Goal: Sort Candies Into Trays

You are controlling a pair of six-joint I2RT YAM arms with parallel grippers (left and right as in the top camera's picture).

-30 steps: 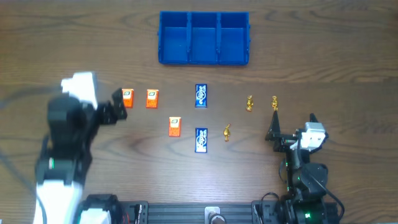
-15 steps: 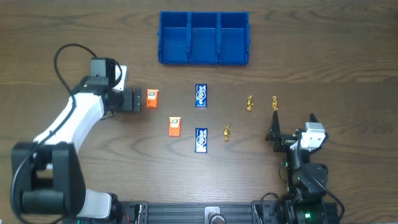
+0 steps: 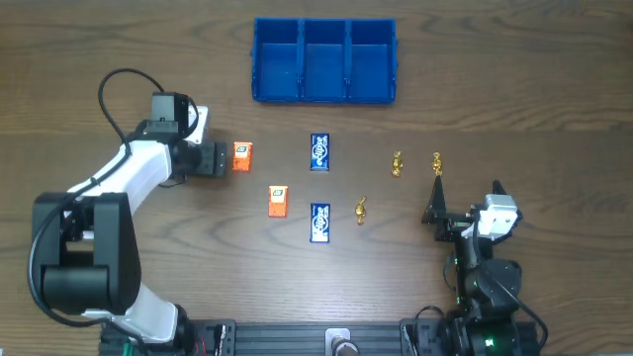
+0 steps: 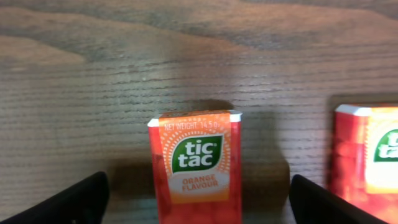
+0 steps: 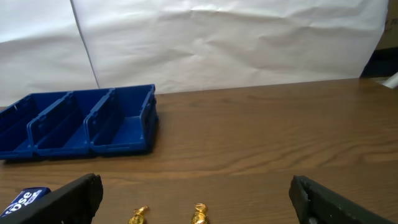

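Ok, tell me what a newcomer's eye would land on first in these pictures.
The blue plastic tray with three empty compartments stands out at the far middle of the wooden table. Nearer the arms lie the candies: orange plastic boxes to the left, blue packets in the middle, small gold-wrapped sweets to the right. The left claw straddles another orange box, open, with a finger on either side and not touching it.
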